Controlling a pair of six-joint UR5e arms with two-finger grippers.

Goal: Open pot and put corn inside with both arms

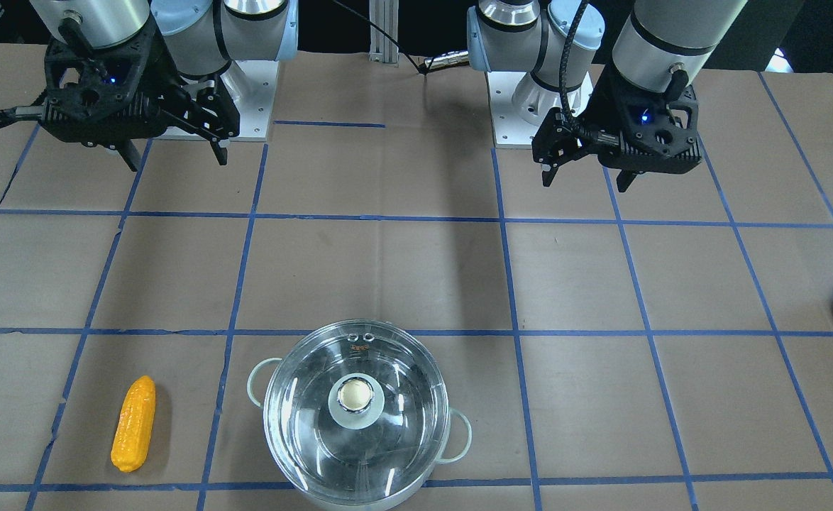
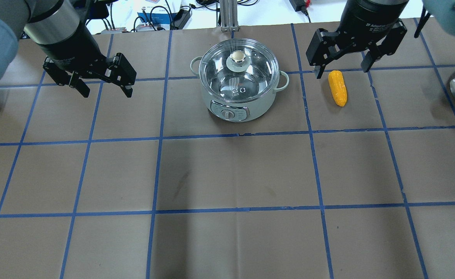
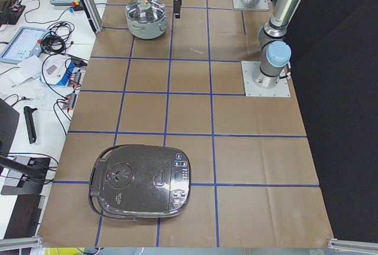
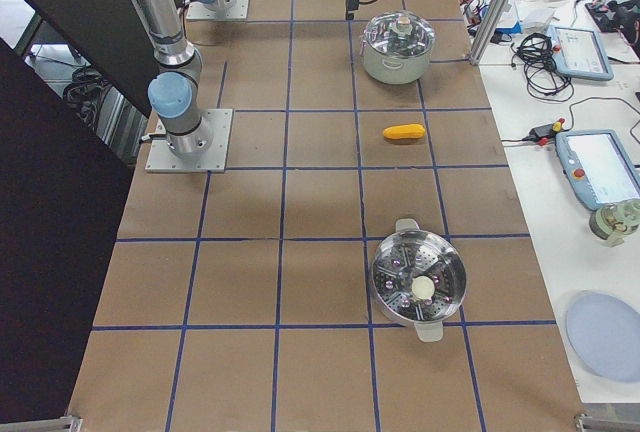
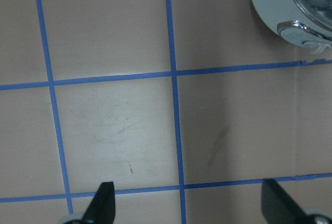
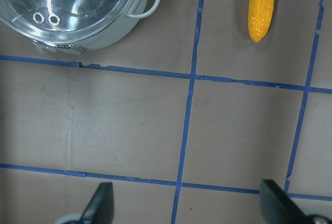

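Observation:
The pot (image 2: 239,106) stands at the far middle of the table, pale-walled with two loop handles, and its clear glass lid (image 2: 238,75) with a round knob (image 2: 235,57) is on it. It also shows in the front view (image 1: 278,426). The corn (image 2: 336,88) lies flat on the table to the pot's right and shows in the front view (image 1: 134,424) and the right wrist view (image 6: 262,6). My left gripper (image 2: 106,92) hovers open and empty to the pot's left. My right gripper (image 2: 342,72) hovers open and empty high above bare table, nearer to me than the corn.
A steel steamer pot (image 4: 418,284) stands at the table's right end. A dark rice cooker (image 3: 142,181) sits at the left end. Blue tape lines grid the brown table. Cables and devices lie beyond the far edge.

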